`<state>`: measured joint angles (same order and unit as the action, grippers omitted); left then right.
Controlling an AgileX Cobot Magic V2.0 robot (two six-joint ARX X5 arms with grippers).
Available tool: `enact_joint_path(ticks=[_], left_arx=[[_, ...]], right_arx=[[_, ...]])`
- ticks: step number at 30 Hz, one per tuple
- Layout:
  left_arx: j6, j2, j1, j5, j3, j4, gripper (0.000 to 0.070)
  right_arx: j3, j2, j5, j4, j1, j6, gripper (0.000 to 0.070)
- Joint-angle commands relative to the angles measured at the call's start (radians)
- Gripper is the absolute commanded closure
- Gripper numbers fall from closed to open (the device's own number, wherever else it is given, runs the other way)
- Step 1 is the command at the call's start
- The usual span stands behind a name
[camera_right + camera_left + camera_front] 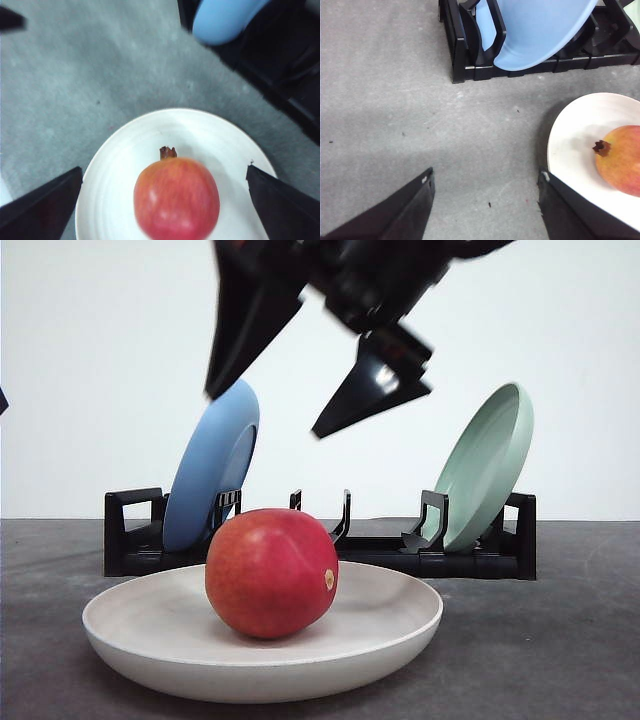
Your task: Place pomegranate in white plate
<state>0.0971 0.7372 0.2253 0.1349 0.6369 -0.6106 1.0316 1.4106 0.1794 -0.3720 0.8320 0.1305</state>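
Note:
The red pomegranate (pixel 270 575) with an orange blush lies in the middle of the white plate (pixel 400 632) on the grey table, at the front. My right gripper (pixel 263 415) hangs open well above it, holding nothing. In the right wrist view the pomegranate (pixel 176 200) sits in the plate (pixel 125 145) between the spread fingers of the right gripper (pixel 164 170), stem nub up. My left gripper (pixel 485 175) is open over bare table, to the left of the plate (pixel 580 130) and the pomegranate (pixel 622 160).
Behind the white plate stands a black dish rack (pixel 130 540). A blue plate (pixel 210 475) leans in its left slot and a pale green plate (pixel 485 465) in its right slot. Bare grey table lies to either side of the white plate.

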Motion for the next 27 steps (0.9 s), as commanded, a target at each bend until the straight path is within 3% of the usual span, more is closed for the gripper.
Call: enact_joint_path(ticks=[1,8,16,22,27], left_arx=[[-0.006,0.003,0.001,0.005,0.019,0.007,0.0309],[-0.006,0.003,0.001,0.005,0.019,0.007,0.0309],[-0.006,0.003,0.001,0.005,0.019,0.007,0.0309],[-0.003,0.003,0.001,0.005,0.019,0.006,0.0309],[-0.002,0.003,0.001,0.005,0.019,0.007,0.0309]], right_arx=[[-0.028,-0.017,-0.004,0.013,-0.002,-0.014,0.0068],[-0.201,-0.207,-0.004,0.057,-0.089,-0.012,0.0082],[-0.394,-0.436,-0.003,0.044,-0.270,0.003,0.0083],[-0.475,-0.571,-0.006,-0.006,-0.415,0.005,0.0086],[-0.499,-0.617,-0.052,0.000,-0.473,-0.006,0.0085]])
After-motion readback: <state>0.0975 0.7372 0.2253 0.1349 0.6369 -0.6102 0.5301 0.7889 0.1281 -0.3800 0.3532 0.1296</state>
